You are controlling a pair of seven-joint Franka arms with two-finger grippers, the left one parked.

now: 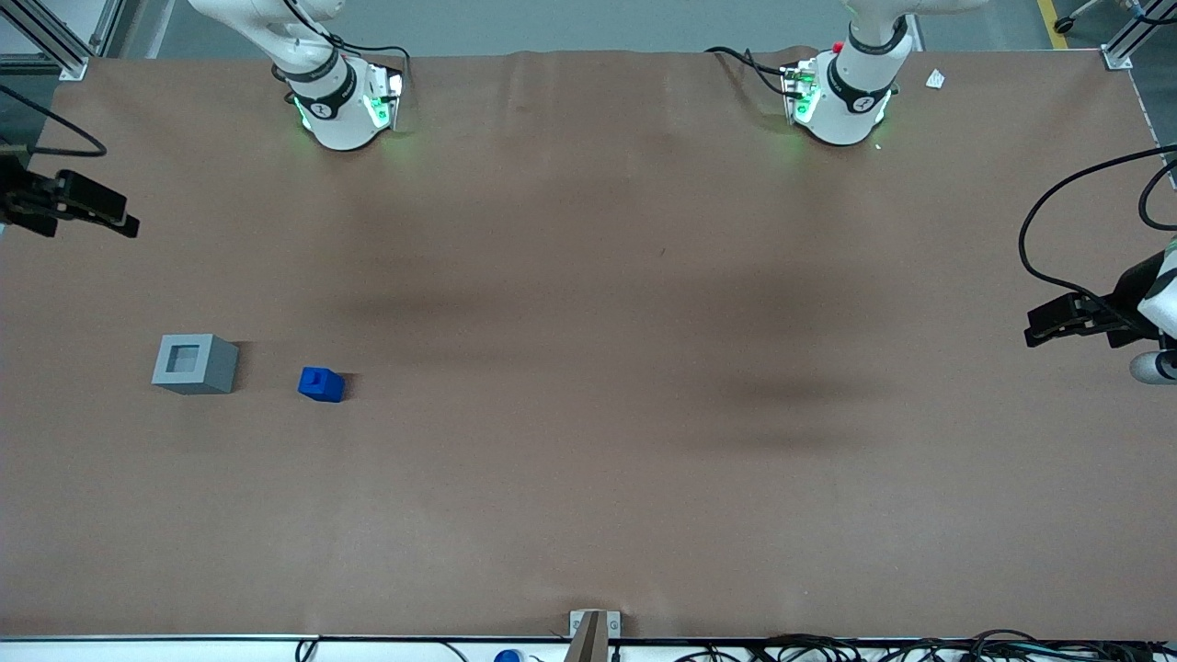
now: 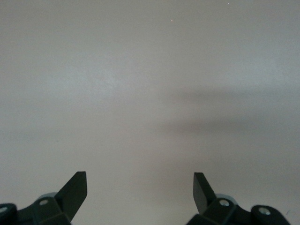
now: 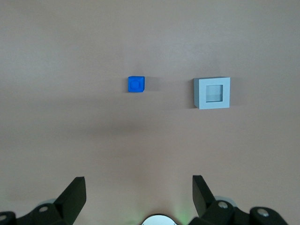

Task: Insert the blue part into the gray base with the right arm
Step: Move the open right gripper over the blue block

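Note:
The blue part sits on the brown table with its stub facing up, beside the gray base, a small gap between them. The base's square recess faces up and is empty. My right arm's gripper hangs high at the working arm's end of the table, farther from the front camera than both objects. In the right wrist view the gripper is open and empty, its fingers wide apart, with the blue part and the gray base well ahead of it on the table.
The working arm's base and the parked arm's base stand at the table's back edge. A white scrap lies near the parked arm's base. A metal bracket and cables line the front edge.

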